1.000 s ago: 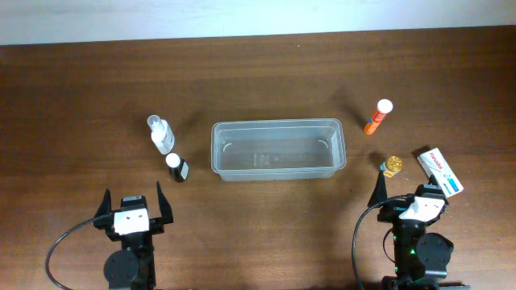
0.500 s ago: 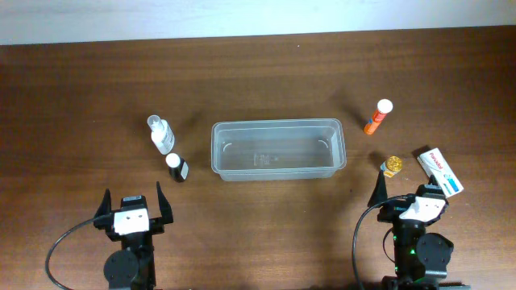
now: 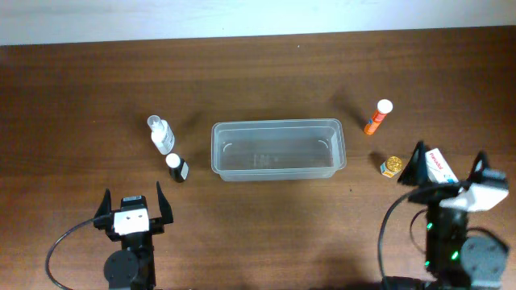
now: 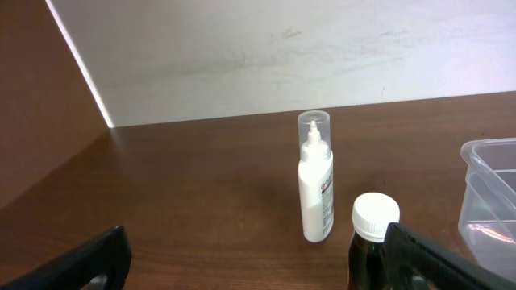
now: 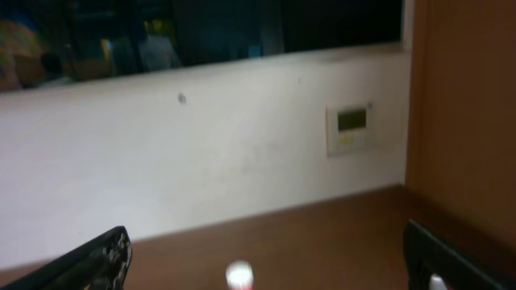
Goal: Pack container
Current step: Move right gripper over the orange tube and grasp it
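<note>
Overhead, clear container (image 3: 278, 150) mid-table, right pincer (image 3: 449, 157) spread over white box (image 3: 436, 161).

even bright overhead light, soft shadows, right wrist blurred

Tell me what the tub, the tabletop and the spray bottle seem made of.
The container looks like thin translucent plastic, glossy: the wood shows through it. The table looks like dark wood or wood-look laminate, streaked grain, dull sheen; I cannot tell which. The spray bottle looks like whitish plastic under a clear cap.
</note>
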### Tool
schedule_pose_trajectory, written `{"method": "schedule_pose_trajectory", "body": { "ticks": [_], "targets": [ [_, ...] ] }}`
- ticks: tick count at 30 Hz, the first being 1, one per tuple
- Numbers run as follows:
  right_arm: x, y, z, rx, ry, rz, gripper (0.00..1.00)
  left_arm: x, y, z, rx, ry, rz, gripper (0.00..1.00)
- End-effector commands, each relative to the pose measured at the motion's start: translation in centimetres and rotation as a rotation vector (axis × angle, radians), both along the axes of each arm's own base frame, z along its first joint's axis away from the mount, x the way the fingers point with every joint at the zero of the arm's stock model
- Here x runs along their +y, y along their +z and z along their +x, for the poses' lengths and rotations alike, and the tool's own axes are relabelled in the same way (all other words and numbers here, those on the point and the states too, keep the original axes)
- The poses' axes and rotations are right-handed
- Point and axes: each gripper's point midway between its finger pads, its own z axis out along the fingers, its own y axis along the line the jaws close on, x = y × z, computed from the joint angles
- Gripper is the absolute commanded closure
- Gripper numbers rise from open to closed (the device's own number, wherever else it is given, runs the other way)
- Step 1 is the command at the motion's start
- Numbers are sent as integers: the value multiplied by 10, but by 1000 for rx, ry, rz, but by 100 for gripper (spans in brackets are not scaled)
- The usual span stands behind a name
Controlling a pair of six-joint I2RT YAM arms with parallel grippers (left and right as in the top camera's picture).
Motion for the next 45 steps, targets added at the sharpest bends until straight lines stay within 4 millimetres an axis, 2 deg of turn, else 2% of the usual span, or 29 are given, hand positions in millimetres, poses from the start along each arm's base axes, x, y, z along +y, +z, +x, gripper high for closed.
{"method": "schedule_pose_trajectory", "body": {
  "ticks": [1,3,5,9,12,16,20,27,28,30,33,39,45],
  "targets": [
    [-8,44,24,43,-21,15,2,-2,0,0,2,-11,19,0],
    [-10,65,41,93,-19,22,2,-2,0,0,2,-11,19,0],
    [-12,76,59,174,-19,33,2,-2,0,0,2,-11,19,0],
    [-16,67,87,435,-20,68,2,-2,0,0,2,-11,19,0],
    [-18,45,99,670,-21,99,2,-2,0,0,2,-11,19,0],
    [-21,25,115,870,-21,126,2,-2,0,0,2,-11,19,0],
    [-24,8,140,934,-20,136,2,-2,0,0,2,-11,19,0],
    [-28,-40,156,1082,-26,154,2,-2,0,0,2,-11,19,0],
    [-26,-48,159,1106,-19,160,1,-2,0,0,2,-11,19,0],
    [-17,-65,163,1157,25,182,11,-2,0,0,2,-11,19,0],
    [-3,-90,172,1222,82,205,19,-2,0,0,2,-11,19,0],
    [6,-130,189,1304,110,209,18,-2,0,0,2,-11,19,0],
    [9,-171,196,1402,122,233,18,-2,0,0,2,-11,19,0]
  ]
}}
